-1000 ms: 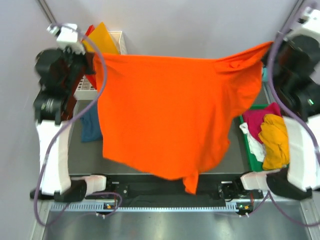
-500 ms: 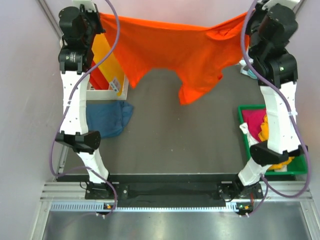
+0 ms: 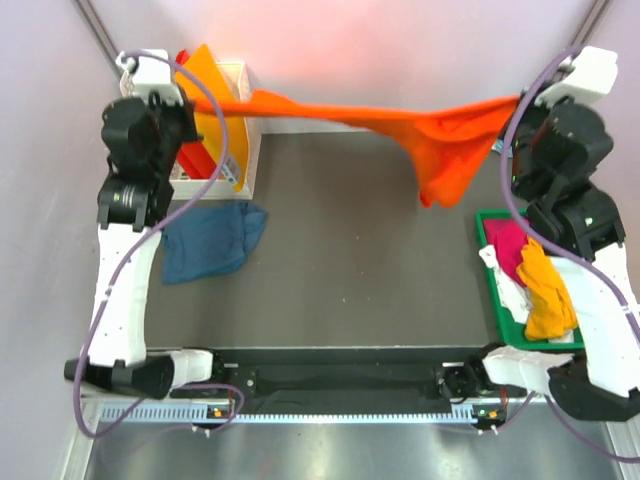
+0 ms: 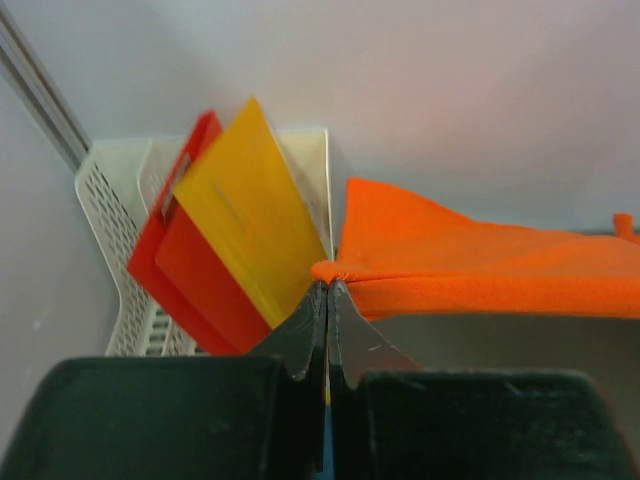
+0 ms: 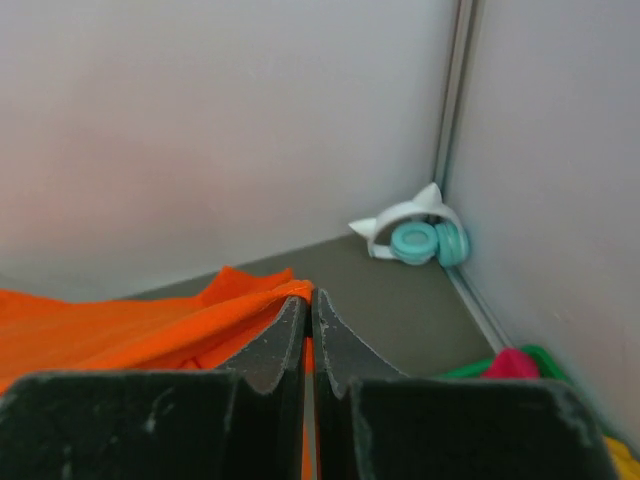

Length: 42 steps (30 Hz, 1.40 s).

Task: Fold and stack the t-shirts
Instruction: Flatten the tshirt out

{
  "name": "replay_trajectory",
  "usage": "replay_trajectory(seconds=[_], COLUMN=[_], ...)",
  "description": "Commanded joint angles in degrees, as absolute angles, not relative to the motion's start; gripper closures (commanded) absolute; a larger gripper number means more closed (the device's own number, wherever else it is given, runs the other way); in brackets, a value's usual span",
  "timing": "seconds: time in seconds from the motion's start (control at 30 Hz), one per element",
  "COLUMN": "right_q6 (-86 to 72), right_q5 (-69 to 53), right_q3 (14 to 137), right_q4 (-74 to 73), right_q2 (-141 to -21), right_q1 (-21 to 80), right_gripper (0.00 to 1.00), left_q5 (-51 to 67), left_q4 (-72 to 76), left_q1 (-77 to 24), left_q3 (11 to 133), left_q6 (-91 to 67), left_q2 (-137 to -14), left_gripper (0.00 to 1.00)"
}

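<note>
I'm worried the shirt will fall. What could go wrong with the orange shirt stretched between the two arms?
The left end effector and right end effector each pinch only a small edge of the orange t-shirt, so the cloth might slip free. The shirt passes by the yellow plastic sheet in the white basket, so it could snag or tip it. Most of the cloth bunches at the right end, so it may land crumpled.

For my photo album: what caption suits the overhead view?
Left gripper and right gripper hold a bright orange cloth t-shirt stretched above the grey table.
</note>
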State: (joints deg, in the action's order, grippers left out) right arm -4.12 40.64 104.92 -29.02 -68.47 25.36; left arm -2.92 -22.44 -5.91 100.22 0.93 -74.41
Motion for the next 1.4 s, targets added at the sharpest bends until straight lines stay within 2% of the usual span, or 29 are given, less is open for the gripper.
replay_trajectory(seconds=[0.0, 0.07, 0.2, 0.3, 0.43, 0.57, 0.67, 0.8, 0.87, 0.93, 1.1, 1.37], right_q6=[-3.3, -1.8, -0.6, -0.4, -0.7, -3.0, -4.6, -7.8, -11.1, -14.0, -14.9, -15.1], right_q5=[45.3, 45.8, 45.1, 44.6, 44.9, 46.2, 46.1, 43.2, 37.6, 34.2, 33.0, 32.1], right_q3=[102.8, 107.0, 127.7, 133.2, 130.9, 120.6, 102.9, 94.5, 91.9, 91.1, 91.0, 99.8], right_q4=[-31.5, -33.6, -41.0, -39.6, -38.8, -35.5, -28.2, -26.8, -25.8, -24.1, -19.7, -18.5], right_q2=[-58.4, -56.6, -60.2, -61.3, -62.6, -62.8, -60.2, -63.3, -67.0, -70.3, -83.6, -103.3], right_q1=[26.3, 26.4, 26.5, 26.5, 26.6, 26.7, 26.6, 24.2, 19.4, 15.7, 14.6, 14.2], right_gripper=[1.0, 1.0, 1.0, 1.0, 1.0, 1.0, 1.0, 1.0, 1.0, 1.0, 1.0, 1.0], left_q5=[-2.4, -2.2, -2.5, -3.2, -3.9, -5.0, -4.7, -3.5, -2.0, -1.4, 1.8, 0.4], left_q4=[-23.1, -25.0, -30.8, -33.3, -35.3, -33.2, -29.9, -26.0, -24.2, -21.0, -13.8, -7.7], left_q1=[-5.7, -5.7, -5.7, -5.7, -5.7, -5.7, -5.7, -5.7, -5.7, -5.7, -5.7, -5.8], left_q3=[94.9, 97.4, 108.5, 115.2, 119.1, 110.4, 98.9, 87.4, 82.4, 78.8, 72.1, 70.2], left_q6=[1.1, 2.0, 1.7, 1.4, 1.8, 2.5, 3.1, 3.4, 3.5, 3.3, 3.3, 5.7], left_q2=[-62.2, -58.5, -57.7, -58.3, -59.8, -58.8, -56.2, -56.3, -57.9, -61.3, -70.3, -84.1], left_gripper=[1.0, 1.0, 1.0, 1.0, 1.0, 1.0, 1.0, 1.0, 1.0, 1.0, 1.0, 1.0])
